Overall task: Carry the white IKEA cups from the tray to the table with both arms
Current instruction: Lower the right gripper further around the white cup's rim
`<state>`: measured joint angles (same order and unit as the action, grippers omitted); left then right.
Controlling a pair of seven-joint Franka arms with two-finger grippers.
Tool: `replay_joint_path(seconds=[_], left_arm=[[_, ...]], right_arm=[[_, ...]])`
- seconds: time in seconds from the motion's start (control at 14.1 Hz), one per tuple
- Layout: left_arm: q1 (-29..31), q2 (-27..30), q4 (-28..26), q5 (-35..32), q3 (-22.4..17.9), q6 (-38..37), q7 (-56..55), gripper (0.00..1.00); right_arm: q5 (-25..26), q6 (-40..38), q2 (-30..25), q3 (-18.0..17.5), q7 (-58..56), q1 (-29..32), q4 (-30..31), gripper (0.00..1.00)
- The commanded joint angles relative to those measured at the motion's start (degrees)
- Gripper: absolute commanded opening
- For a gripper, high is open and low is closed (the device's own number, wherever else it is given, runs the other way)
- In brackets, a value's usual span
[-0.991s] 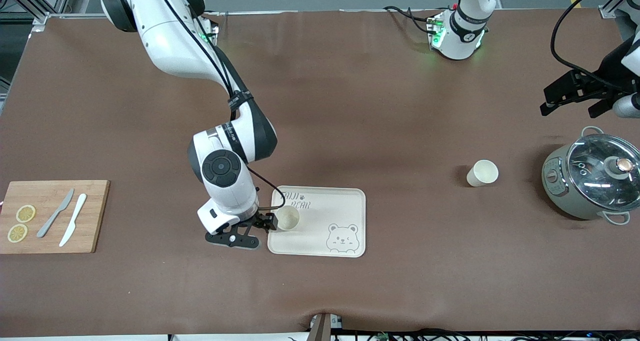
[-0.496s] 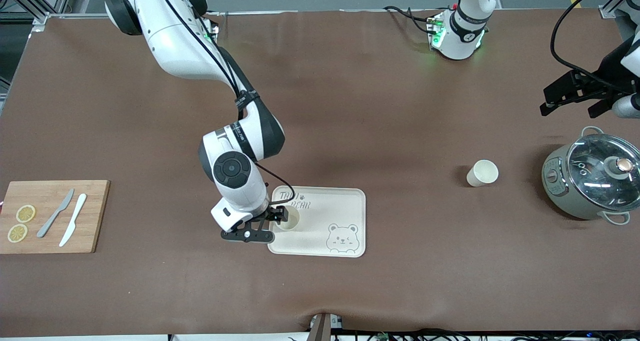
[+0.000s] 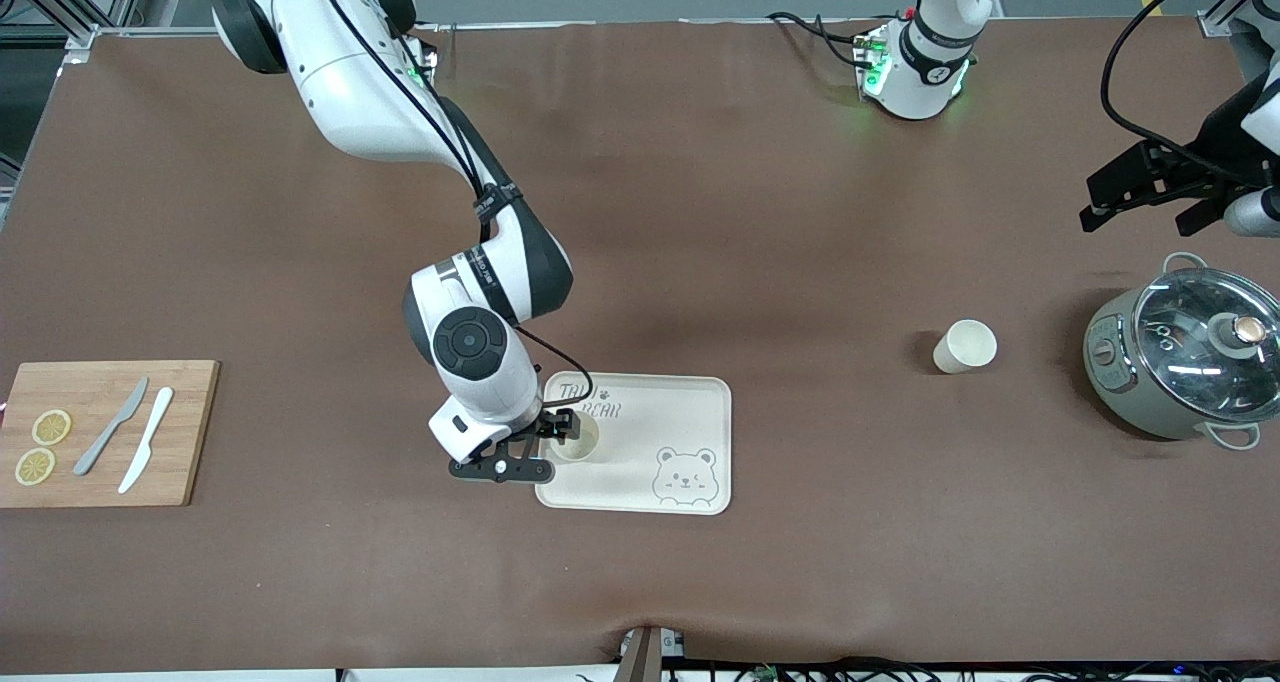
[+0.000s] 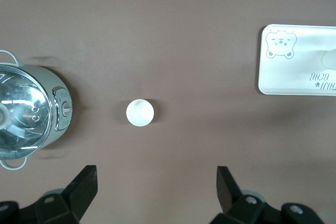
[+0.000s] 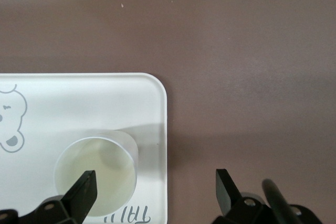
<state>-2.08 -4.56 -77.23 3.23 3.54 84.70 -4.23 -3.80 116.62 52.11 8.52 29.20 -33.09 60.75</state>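
One white cup [image 3: 577,438] stands upright on the cream bear-printed tray [image 3: 660,417], at the corner toward the right arm's end. My right gripper [image 3: 550,432] is open just above it, over the tray's edge. In the right wrist view one fingertip [image 5: 84,186] is over the cup [image 5: 97,174] and the other over bare table; the tray [image 5: 79,103] shows too. The second white cup [image 3: 966,346] stands on the table beside the grey pot. My left gripper [image 3: 1135,200] waits open and empty, high over the table by the pot. The left wrist view [image 4: 156,182] shows that cup [image 4: 139,113] below it.
A grey pot with a glass lid [image 3: 1185,354] stands at the left arm's end; it also shows in the left wrist view [image 4: 26,111]. A wooden cutting board [image 3: 105,432] with two knives and lemon slices lies at the right arm's end.
My right hand has shifted toward the tray and now sits over its edge. The cup stays in place on the tray. The left arm has not moved.
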Motion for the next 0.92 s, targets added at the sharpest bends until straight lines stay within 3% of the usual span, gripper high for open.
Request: replay_joint_path(seconds=[0.0,0.85], left_arm=[[-0.4,1.0,-0.8,-1.8,-0.2,-0.4,0.8,1.00],[-0.4,0.8,-0.7,-1.8,-0.2,-0.4,0.8,1.00]], right_arm=[[-0.9,0.2,1.7,-0.8,-0.8,0.5,-0.7,1.00],[-0.9,4.9,5.0,-0.8,-0.7,0.0,-0.7,1.00]])
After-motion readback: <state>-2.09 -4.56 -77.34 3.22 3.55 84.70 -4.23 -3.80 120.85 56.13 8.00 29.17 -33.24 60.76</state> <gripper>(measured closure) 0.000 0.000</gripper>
